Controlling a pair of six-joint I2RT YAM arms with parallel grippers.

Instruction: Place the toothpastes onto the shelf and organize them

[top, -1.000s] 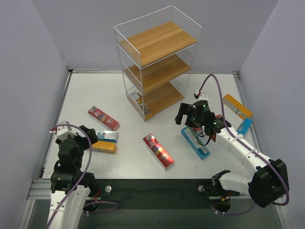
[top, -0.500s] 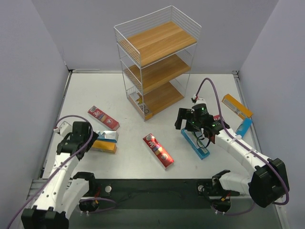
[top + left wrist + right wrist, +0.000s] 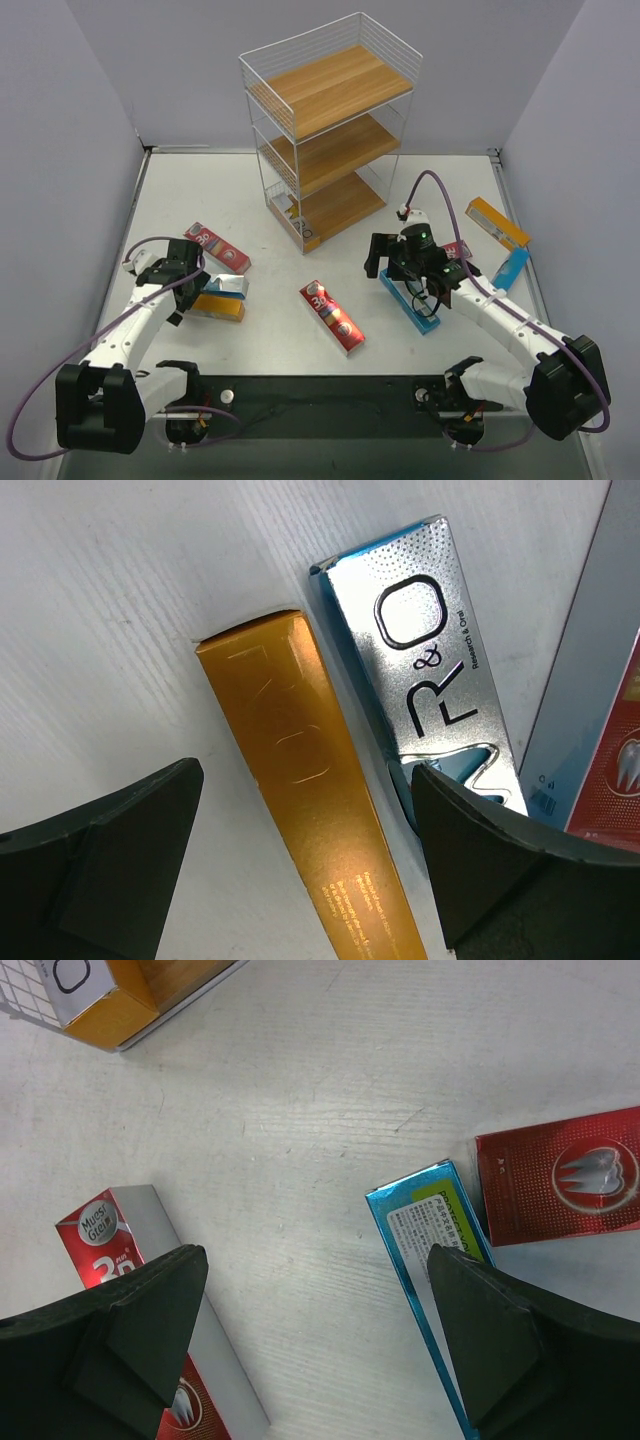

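Standing far back on table (image 3: 190, 195), shelf (image 3: 335, 85) carries just a lone carton (image 3: 290, 212), bottom tier; other toothpastes lie loose on table. L arm has swung out: left gripper (image 3: 186, 268), fingers spread wide, hangs over orange carton (image 3: 218, 307); right gripper (image 3: 402, 262), likewise agape, has edged down above and beside teal carton (image 3: 412, 302). Picks look imminent. Only L wrist view reads "R&O" on silver carton (image 3: 430, 670).

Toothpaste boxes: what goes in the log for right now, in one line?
left jaws: open, over orange carton | right jaws: open, beside blue carton | held: nothing | stage: pre-grasp
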